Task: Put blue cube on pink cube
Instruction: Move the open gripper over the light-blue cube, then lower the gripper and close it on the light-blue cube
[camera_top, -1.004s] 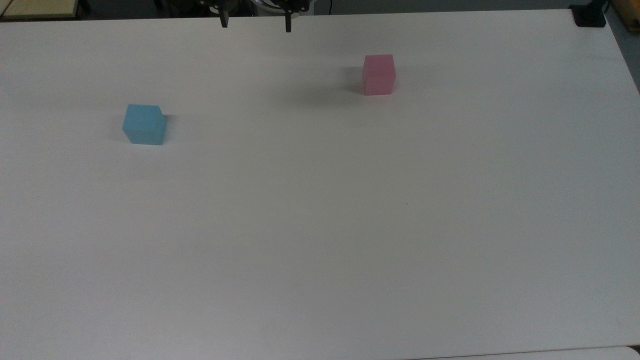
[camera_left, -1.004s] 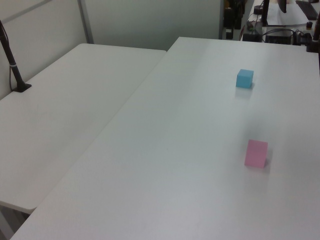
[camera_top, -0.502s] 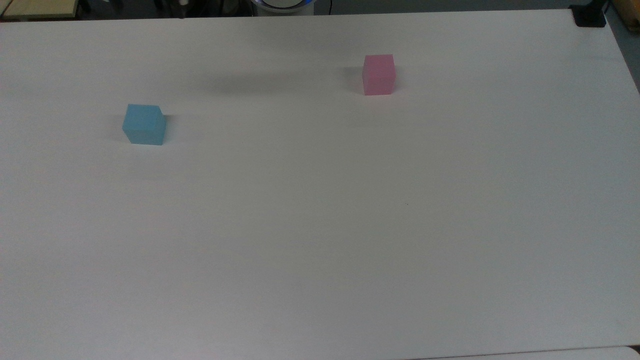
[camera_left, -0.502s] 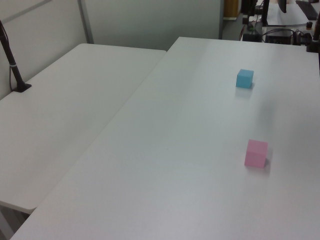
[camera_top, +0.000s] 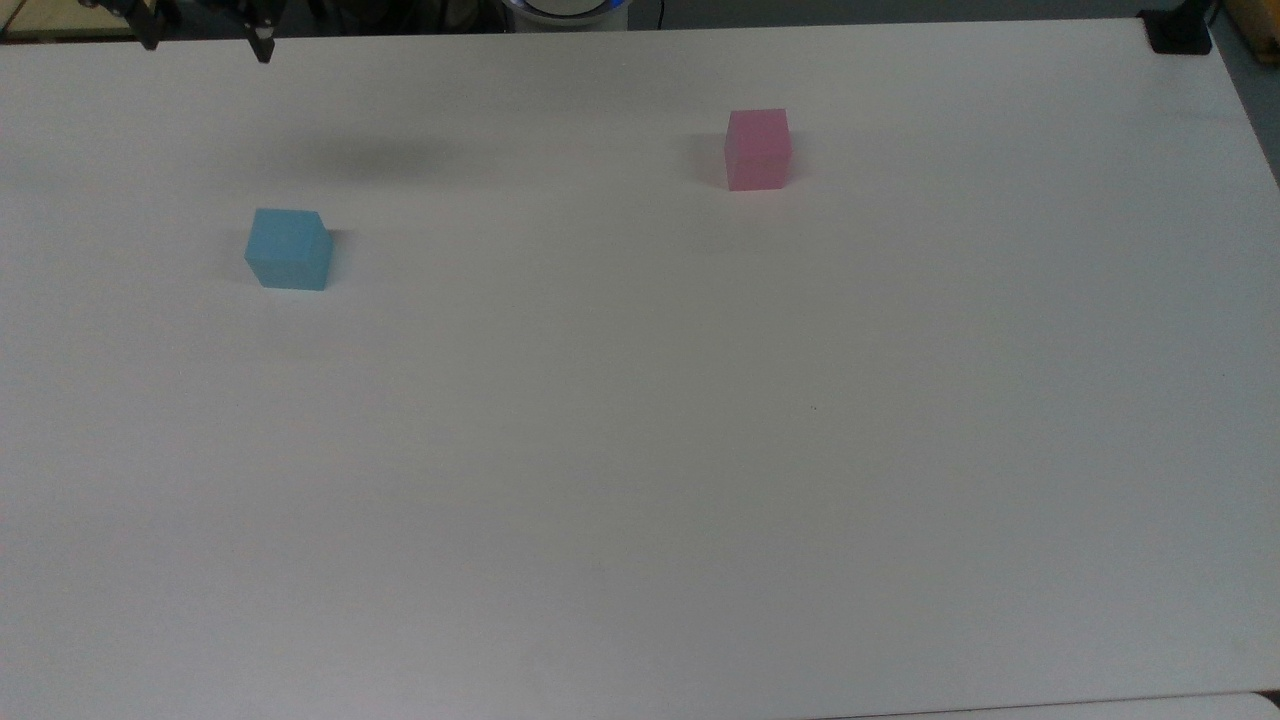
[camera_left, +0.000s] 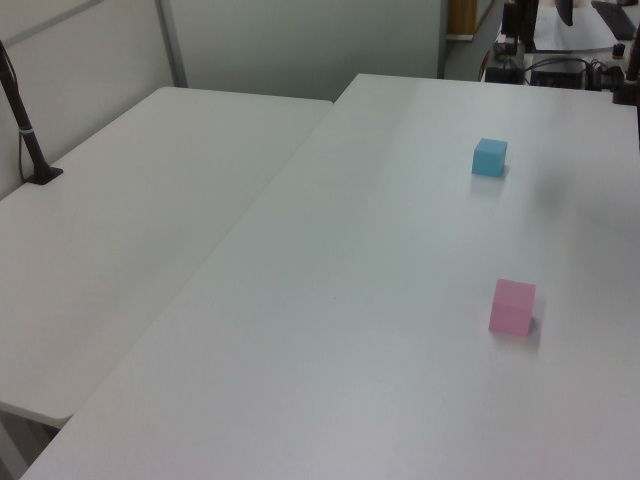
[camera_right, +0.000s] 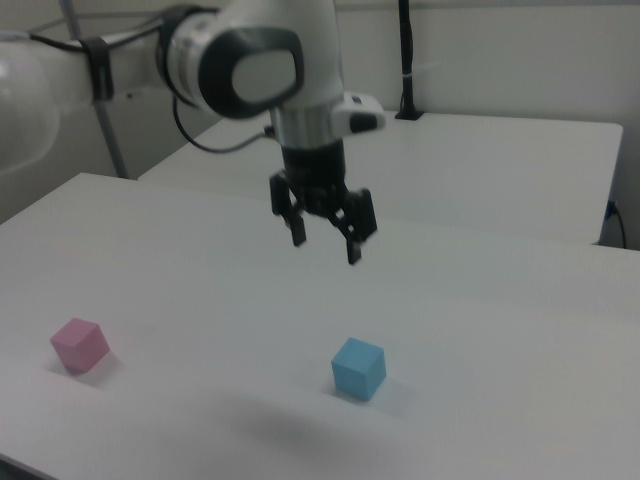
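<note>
Gripper, black, two-fingered, on a white robot arm: hanging in the upper centre of the right view, fingers spread apart and gripping nothing, well above the tabletop. Its fingertips are showing at the upper left edge of the top view.

Small matte light sky-blue cube: sitting flat on the table, lower centre of the right view, below the gripper and slightly toward the right view's right, apart from it. Left-middle of the top view; upper right of the left view.

Small matte pale pink cube: sitting on the table at the lower left of the right view, well apart from the blue one. Upper centre-right in the top view; lower right in the left view.

Plain white matte table: bearing both cubes. A second white table is standing alongside at the left view's left, with a black pole mounted on it.
</note>
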